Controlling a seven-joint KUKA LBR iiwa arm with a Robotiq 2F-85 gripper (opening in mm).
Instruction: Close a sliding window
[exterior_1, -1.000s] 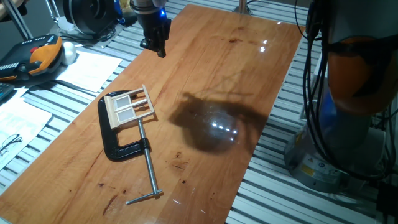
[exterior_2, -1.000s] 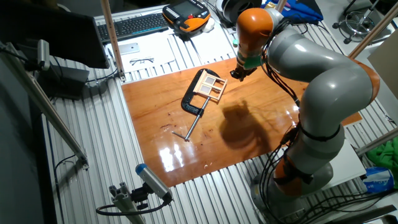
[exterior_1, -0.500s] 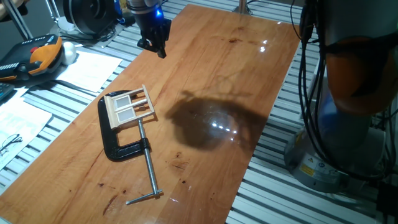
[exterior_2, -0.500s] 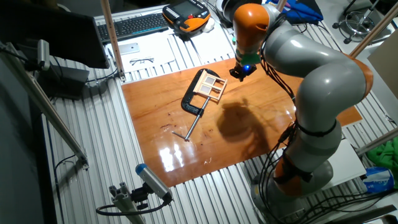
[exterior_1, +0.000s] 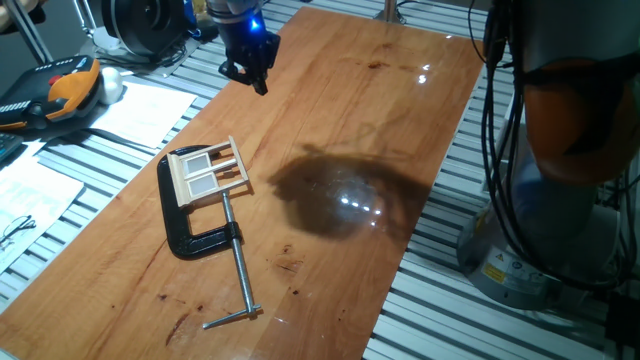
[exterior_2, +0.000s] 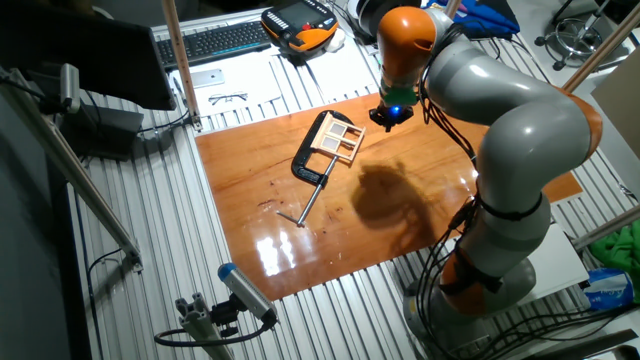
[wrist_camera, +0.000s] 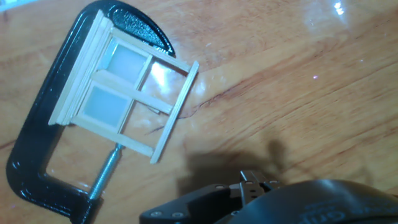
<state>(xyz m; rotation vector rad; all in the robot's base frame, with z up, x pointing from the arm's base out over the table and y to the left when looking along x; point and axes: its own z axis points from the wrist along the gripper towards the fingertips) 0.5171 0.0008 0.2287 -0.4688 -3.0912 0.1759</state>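
Sliding window, small and made of light beige wood with two pale panes (exterior_1: 207, 169), lies flat on the brown wooden table (exterior_1: 340, 130), and you can see it is well apart from your claw (exterior_1: 247, 72). A black metal C-clamp with a long silver screw (exterior_1: 212, 245) holds it in place. The claw hangs up in the air, off the table, near the far edge. In the hand view the window (wrist_camera: 118, 87) sits ahead of the claw and off to the left, tilted. The thin rails stick out toward the claw's side, with one loose bar across their ends. I think you must come down to that bar and push it away from you, along the rails, toward the frame. The fingers are together, with nothing between them.
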